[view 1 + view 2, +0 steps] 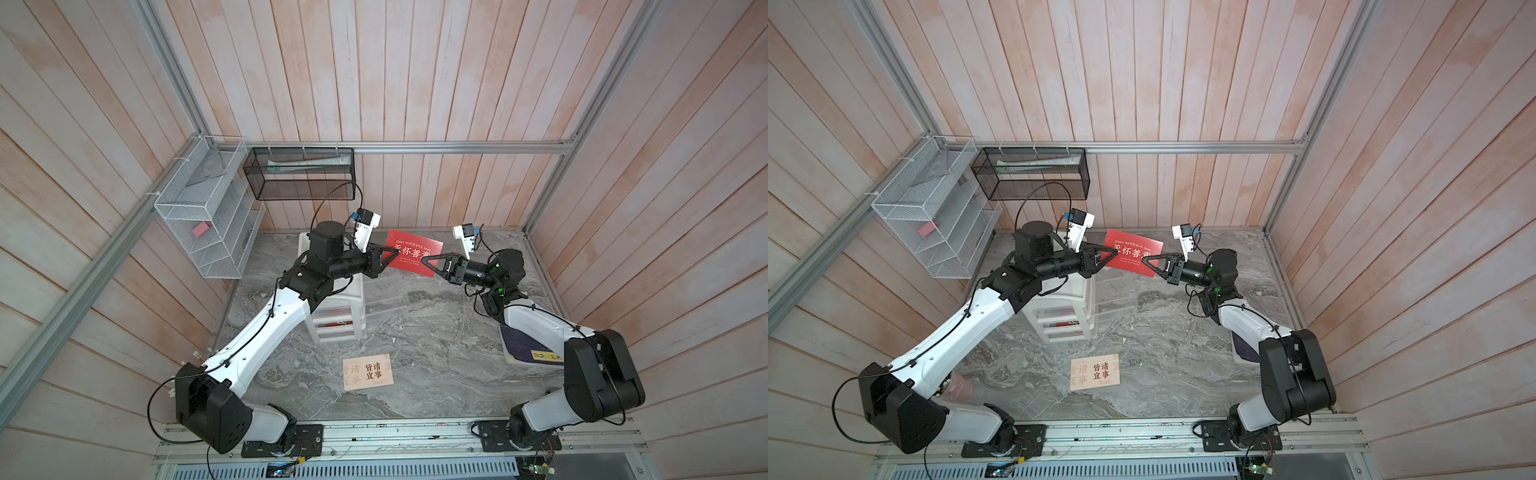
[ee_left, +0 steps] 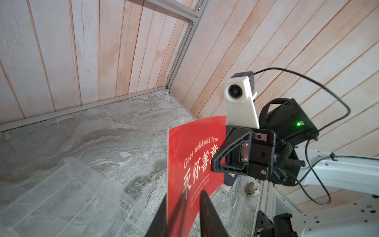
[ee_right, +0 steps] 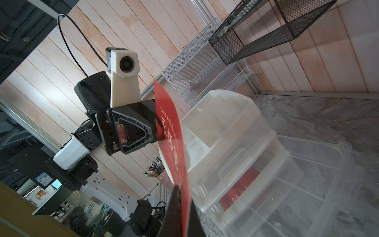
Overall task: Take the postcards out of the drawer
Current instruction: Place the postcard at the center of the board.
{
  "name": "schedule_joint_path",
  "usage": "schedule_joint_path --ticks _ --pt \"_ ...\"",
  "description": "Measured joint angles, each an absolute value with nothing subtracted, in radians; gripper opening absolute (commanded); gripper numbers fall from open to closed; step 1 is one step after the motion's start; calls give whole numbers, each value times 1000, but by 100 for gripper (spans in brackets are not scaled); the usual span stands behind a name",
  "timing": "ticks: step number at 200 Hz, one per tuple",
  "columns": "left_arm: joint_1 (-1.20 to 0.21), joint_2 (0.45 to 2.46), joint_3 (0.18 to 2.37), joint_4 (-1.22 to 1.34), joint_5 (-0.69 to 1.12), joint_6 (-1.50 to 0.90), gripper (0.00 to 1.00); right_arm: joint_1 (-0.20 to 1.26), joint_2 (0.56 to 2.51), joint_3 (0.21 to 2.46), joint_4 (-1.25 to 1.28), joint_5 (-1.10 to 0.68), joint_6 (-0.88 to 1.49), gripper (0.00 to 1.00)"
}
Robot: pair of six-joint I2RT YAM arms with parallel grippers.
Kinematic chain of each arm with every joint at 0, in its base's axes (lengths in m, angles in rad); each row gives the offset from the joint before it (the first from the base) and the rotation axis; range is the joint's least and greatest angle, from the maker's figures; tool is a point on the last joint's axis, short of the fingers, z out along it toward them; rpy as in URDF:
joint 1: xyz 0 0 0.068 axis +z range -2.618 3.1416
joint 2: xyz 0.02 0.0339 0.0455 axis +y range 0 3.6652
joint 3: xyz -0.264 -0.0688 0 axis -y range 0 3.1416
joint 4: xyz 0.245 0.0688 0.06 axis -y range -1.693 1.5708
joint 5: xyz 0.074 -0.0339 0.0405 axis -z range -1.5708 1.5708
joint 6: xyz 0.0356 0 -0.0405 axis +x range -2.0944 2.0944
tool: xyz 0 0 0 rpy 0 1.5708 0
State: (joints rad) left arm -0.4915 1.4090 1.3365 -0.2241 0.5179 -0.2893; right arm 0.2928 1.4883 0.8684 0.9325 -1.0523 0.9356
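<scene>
Postcard (red) clamped in right pincer; left pincer astride opp. edge.

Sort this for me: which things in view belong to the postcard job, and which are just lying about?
Job: raised red postcard; cream postcard; drawer unit; second red postcard inside it.
Lying about: navy booklet; white wire rack; black mesh basket.
</scene>
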Motion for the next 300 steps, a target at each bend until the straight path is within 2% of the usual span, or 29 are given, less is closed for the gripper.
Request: schedule_joint_path --ticks 85,162,217,260,300 --pt "-412 1331 1323 -294 401 -273 33 177 1379 854 662 -1004 829 0" --pt "-229 1236 1309 -386 350 -265 33 89 1245 835 109 -932 567 0" --pt "-126 1169 1249 -421 348 -262 34 87 1179 743 -224 -849 469 0" --pt "-93 1168 1246 -424 362 -255 35 92 1094 686 -378 -801 443 0" --pt "-83 1168 1238 -422 373 -255 35 216 1060 574 -410 -775 469 0"
